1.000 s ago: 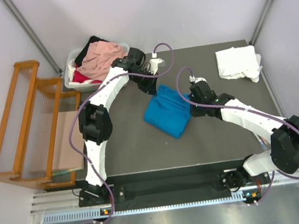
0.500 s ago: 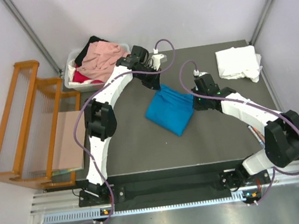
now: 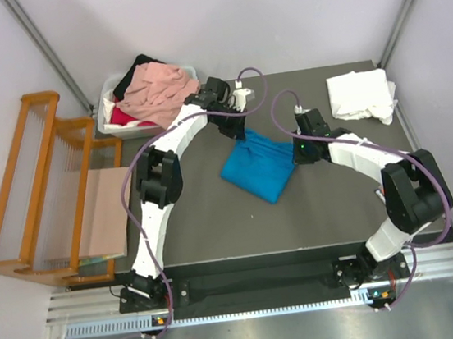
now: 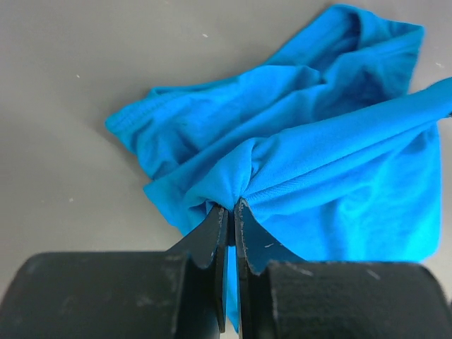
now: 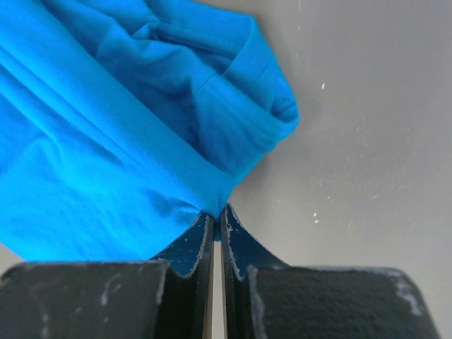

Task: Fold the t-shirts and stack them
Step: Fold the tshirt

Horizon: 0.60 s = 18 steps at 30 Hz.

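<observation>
1. Near the middle of the table [image 3: 217,228], a little toward its far edge, the bright blue t-shirt [image 3: 257,166] is seen bunched and creased, with most of its cloth on the dark surface.
2. Its far edge is drawn into a taut band between the two grippers. The band seems to be raised off the surface, though the top view does not make that plain.
3. The left gripper [image 4: 229,206] is clenched on a gathered pinch of blue cloth at the band's left end, its fingers all but touching.
4. The right gripper [image 5: 217,210] is clamped in the same way on a fold of hem at the band's right end.
5. Compared with a second ago, the shirt has been carried slightly toward the far right corner, and both grippers have been moved with it.
6. The right arm's elbow has been drawn in from the right edge, so that arm is now more tightly bent.
7. At the far right corner a white t-shirt [image 3: 360,97] is left where it was.
8. At the far left corner a salmon-pink t-shirt [image 3: 159,91], a black t-shirt [image 3: 133,69] and a red t-shirt [image 3: 125,116] are heaped in the white tub [image 3: 110,93], with the wooden rack [image 3: 43,192] beyond the left edge.
</observation>
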Tool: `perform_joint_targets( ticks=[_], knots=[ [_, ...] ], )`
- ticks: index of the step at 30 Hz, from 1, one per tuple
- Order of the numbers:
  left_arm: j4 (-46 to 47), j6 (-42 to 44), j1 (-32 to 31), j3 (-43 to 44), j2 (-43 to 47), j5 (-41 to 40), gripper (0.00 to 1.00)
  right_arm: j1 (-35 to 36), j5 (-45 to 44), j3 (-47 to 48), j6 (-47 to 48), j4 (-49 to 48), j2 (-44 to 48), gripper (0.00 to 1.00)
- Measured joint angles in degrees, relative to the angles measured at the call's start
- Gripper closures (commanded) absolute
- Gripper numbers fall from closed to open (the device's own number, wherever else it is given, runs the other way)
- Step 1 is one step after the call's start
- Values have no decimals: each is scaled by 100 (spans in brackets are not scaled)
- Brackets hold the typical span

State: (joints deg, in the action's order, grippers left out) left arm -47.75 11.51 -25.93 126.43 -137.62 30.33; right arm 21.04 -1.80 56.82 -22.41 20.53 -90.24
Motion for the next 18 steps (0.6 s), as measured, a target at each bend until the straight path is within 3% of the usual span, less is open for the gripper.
perform_joint_targets(
  ticks=[2, 4, 5, 6, 9, 13, 18],
  knots=[
    [116, -59, -2, -4, -81, -35, 100, -35, 4, 37, 20, -39, -79, 100],
    [208, -111, 0, -4, -155, -68, 90, -72, 13, 46, 33, -103, -157, 100],
    [271, -138, -4, -7, -190, -96, 83, -94, 26, 61, 33, -129, -208, 100],
    [326, -162, -7, -4, -223, -133, 62, -103, 37, 68, 33, -162, -243, 100],
    [518, -212, 4, -11, -280, -470, 33, -166, 28, 74, 35, -173, -404, 100],
    [905, -267, 116, -168, -238, -964, 9, -249, 22, 98, 35, -153, -728, 100],
    [1088, -264, 234, -695, 28, -1377, 2, -254, -2, 151, 59, -142, -896, 100]
  ],
)
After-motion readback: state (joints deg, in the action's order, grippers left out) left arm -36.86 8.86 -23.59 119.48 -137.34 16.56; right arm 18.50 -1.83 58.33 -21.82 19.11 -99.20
